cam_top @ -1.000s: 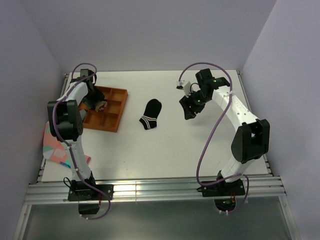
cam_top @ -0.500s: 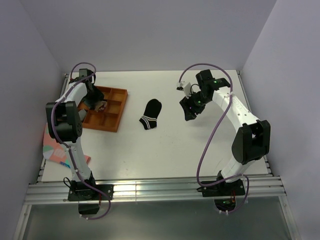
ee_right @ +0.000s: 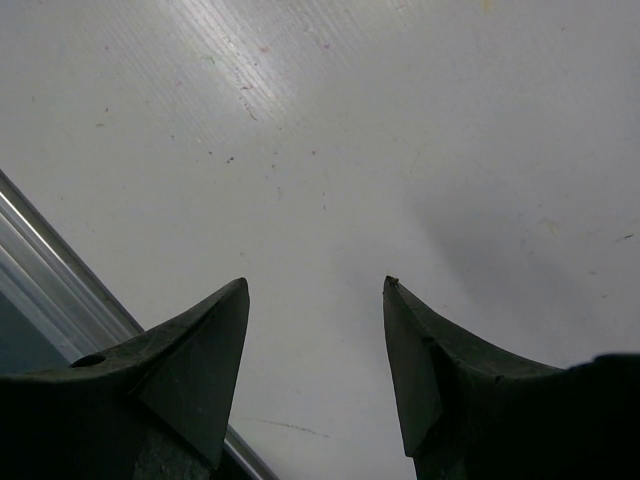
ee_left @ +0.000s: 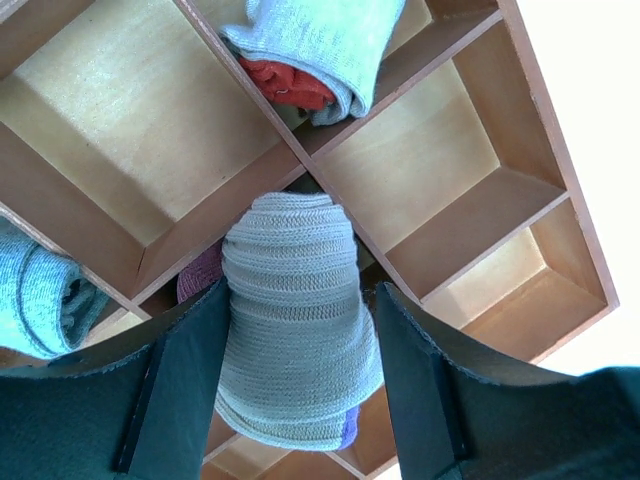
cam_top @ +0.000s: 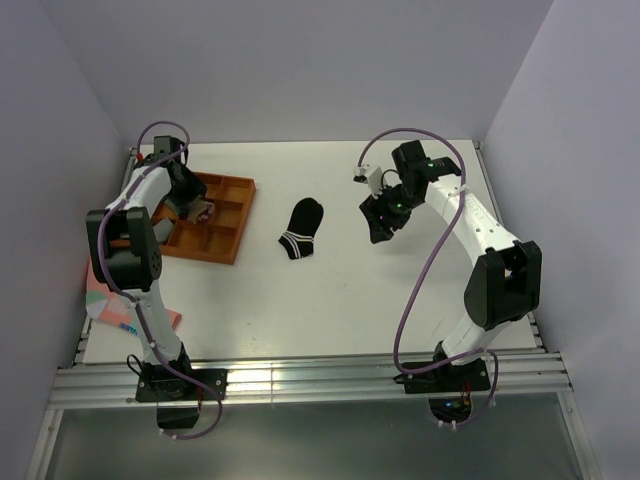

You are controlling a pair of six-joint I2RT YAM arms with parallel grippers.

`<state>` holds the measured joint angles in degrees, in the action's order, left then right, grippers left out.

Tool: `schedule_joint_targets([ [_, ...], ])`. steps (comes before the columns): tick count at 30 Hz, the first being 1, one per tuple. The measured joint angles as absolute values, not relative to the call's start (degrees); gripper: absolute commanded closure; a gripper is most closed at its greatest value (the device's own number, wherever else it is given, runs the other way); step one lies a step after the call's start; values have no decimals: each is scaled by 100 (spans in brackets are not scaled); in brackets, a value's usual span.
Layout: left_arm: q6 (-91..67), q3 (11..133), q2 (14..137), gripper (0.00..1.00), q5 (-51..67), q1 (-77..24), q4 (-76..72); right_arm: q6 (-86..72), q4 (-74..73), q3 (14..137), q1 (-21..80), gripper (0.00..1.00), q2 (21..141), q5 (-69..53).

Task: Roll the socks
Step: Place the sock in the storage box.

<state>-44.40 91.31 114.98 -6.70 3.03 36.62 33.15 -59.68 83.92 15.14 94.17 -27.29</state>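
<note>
Top view: black sock (cam_top: 301,230) flat mid-frame on bench (cam_top: 300,310), left gripper (cam_top: 197,212) over tray (cam_top: 228,225) upper left, right gripper (cam_top: 378,228) right of sock; left wrist: fingers (ee_left: 190,390) spread wide, flanking rolled light grey sock (ee_left: 295,320) lying across the tray dividers; right wrist: fingers (ee_right: 200,360) apart over bench.

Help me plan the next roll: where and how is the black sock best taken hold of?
Take the black sock by its white-striped cuff, the end nearest the arms. It lies flat on the table, so come straight down from above, fingers pinching across its narrow width. The open right gripper, over bare table to its right, is closest.
</note>
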Motion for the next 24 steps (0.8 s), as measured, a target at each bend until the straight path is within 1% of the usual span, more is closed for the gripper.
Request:
schedule_joint_targets([
  [12,-4399,8820,10956,37,-548,303,3618,3315,-5968,8392,1514,37,9417,-2768],
  [21,-4425,8495,10860,37,-475,233,3579,3312,-5968,8392,1514,37,9408,-2810],
  [24,-4453,8455,10860,41,-478,215,3538,3312,-5966,8392,1514,37,9384,-2812],
])
